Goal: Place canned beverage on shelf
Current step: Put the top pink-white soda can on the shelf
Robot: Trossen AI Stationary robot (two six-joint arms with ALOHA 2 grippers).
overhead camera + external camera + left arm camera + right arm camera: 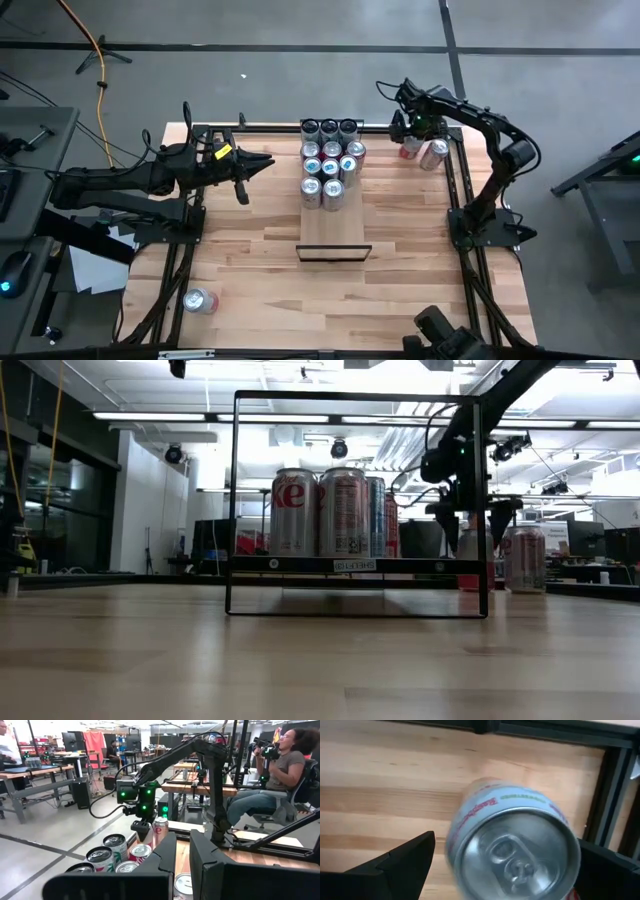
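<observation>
Two upright cans stand at the table's far right: a silver one with red print (409,149) and another (434,154) beside it. My right gripper (507,845) hangs open over the first can (512,850), pointing down, one finger on either side of its top; I see no touch. In the low view this gripper (470,512) is just above that can (470,555). The shelf (334,225), a pale wood panel, lies mid-table with several cans (330,160) on its far half. My left gripper (262,163) is shut, held level above the table left of the shelf.
One more can (200,300) stands upright near the table's near left corner. A black rail frame (455,190) runs along the table's edges, close behind the two far-right cans. The shelf's near half (334,232) is bare. A seated person (280,775) is beyond the table.
</observation>
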